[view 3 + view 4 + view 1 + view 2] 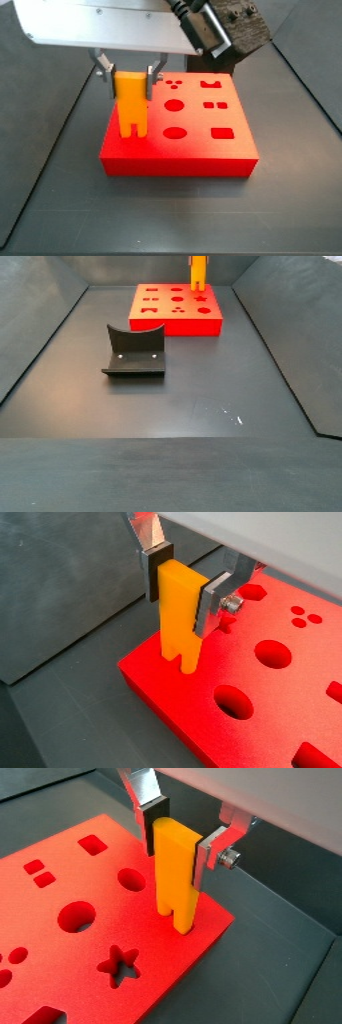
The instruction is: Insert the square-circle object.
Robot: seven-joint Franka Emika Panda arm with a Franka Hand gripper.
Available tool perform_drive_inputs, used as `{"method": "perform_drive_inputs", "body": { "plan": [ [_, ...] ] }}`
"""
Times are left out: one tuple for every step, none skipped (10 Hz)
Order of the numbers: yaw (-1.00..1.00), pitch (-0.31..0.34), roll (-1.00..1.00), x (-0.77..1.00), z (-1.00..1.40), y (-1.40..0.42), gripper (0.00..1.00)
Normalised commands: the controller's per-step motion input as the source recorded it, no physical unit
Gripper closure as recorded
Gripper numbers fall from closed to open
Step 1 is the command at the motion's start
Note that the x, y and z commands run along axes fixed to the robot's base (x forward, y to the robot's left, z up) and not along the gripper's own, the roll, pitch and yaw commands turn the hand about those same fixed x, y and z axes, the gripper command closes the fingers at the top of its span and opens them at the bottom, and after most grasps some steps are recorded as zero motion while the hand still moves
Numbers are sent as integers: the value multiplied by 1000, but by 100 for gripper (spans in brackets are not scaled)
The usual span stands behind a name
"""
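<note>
In a side view the gripper [130, 70] is clamped on the orange bar [131, 103], prongs down over the red block [181, 130] near its nine o'clock edge, so alignment looks underway and next it must find the matching holes.

Bar [175, 876] upright in tool [179, 846] above block [80, 958] corner; fixture [134, 353] well apart.
</note>
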Motion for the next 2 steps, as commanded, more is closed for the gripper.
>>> {"method": "perform_drive_inputs", "body": {
  "plan": [
    [0, 0, 21, 0, 0, 0, 100],
    [0, 0, 0, 0, 0, 0, 100]
  ]
}}
